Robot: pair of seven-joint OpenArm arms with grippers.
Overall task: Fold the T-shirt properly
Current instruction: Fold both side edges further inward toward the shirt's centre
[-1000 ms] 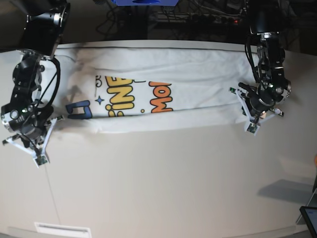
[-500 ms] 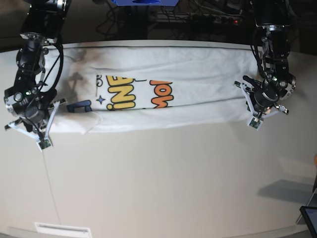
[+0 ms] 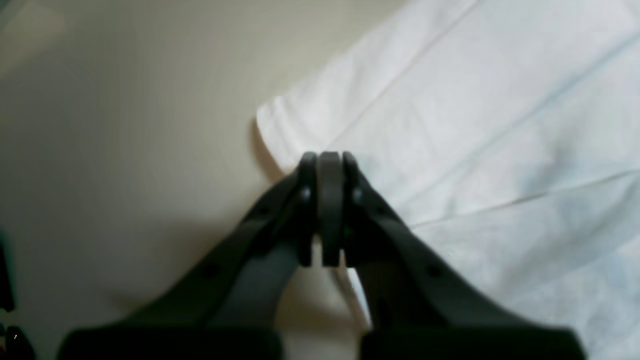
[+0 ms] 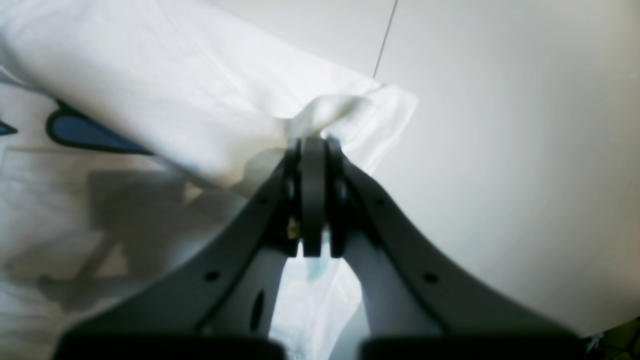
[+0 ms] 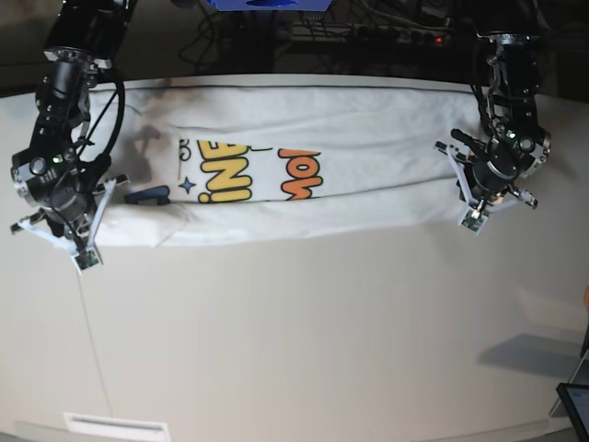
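Note:
The white T-shirt (image 5: 350,129) lies as a long strip across the far half of the table, with its yellow and orange print (image 5: 248,175) facing up. My right gripper (image 5: 85,256) is at the strip's left near corner. In the right wrist view that gripper (image 4: 314,142) is shut on a bunched corner of the T-shirt (image 4: 175,90), next to a blue print shape (image 4: 80,131). My left gripper (image 5: 471,215) is at the strip's right near corner. In the left wrist view it (image 3: 322,157) is shut at the hem edge of the T-shirt (image 3: 475,150).
The pale table (image 5: 322,322) spreads in front of the shirt, with a thin seam line (image 5: 92,350) at the left. A white label (image 5: 115,425) sits at the near edge. A dark device (image 5: 575,405) stands at the lower right. Cables (image 5: 368,28) lie beyond the far edge.
The right gripper has moved toward the far side of the table and the left has risen a little, with the shirt's near edge about where it was. The strip is about as wide as before, and more of the blue print at the left is covered.

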